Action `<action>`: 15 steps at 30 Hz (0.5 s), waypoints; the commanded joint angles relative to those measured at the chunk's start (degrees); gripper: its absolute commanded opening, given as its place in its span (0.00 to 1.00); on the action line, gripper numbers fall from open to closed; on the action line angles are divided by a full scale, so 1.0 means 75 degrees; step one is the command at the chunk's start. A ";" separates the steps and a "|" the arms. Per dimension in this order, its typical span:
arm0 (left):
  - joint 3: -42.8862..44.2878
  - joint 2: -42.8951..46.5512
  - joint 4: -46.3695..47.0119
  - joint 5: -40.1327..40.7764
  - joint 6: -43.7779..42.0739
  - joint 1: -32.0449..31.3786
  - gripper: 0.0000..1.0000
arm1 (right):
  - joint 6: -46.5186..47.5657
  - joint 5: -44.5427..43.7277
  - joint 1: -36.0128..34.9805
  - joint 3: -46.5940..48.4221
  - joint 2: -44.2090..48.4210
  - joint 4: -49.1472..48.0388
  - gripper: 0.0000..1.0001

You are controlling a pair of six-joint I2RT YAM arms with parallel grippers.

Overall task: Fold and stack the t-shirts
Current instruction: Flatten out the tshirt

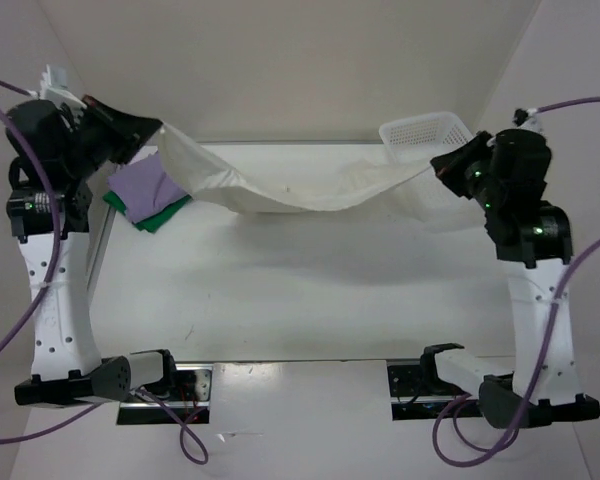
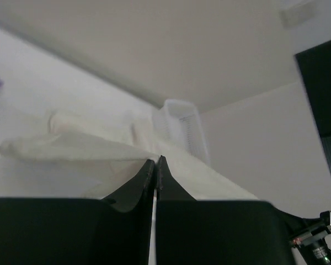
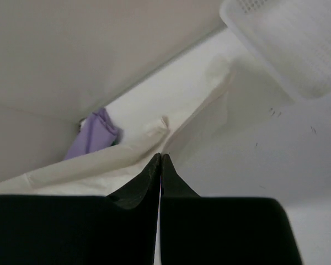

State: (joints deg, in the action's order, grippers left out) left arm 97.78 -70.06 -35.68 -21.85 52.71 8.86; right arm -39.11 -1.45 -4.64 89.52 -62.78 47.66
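Seen from above, two robot arms are holding a cream t-shirt (image 1: 300, 188) stretched between them across the upper part of the frame, over a white worktop (image 1: 310, 300). The left gripper (image 1: 152, 132), at upper left, is pinching the shirt's left end, its jaws pressed fully together on the cloth. The right gripper (image 1: 442, 165), at upper right, is clamping the other end in the same way. The cloth is sagging in a shallow curve through the middle; whether its lowest edge is touching the worktop cannot be told. Just below the left gripper, near the left edge of the worktop, a lavender t-shirt (image 1: 145, 185) is lying on top of a green t-shirt (image 1: 165, 215), with the green cloth showing along the lavender one's lower right side. A white mesh basket (image 1: 425, 132) is sitting at the upper right, just behind the cream shirt's right end and beside the right gripper. In each wrist view the black jaws are meeting at their tips, with cream cloth running away from them.
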 commanded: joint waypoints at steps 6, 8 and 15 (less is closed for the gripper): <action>0.3344 -0.1051 0.0972 -0.0767 0.1127 0.0049 0.02 | 0.0399 -0.1434 -0.1103 0.5756 -0.1094 0.1614 0.00; 0.3696 -0.1228 0.1043 -0.0465 0.1211 0.0049 0.03 | 0.0481 -0.1435 -0.1103 0.6194 -0.1366 0.1592 0.00; 0.3082 -0.1861 0.1308 0.0208 0.0987 0.0271 0.05 | 0.0879 -0.1179 -0.0895 0.5386 -0.2725 0.0562 0.00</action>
State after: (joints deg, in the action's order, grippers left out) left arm 126.19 -82.02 -29.04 -21.50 58.92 9.56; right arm -34.87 -10.59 -12.21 134.21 -74.08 53.80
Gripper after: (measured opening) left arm 0.052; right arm 0.004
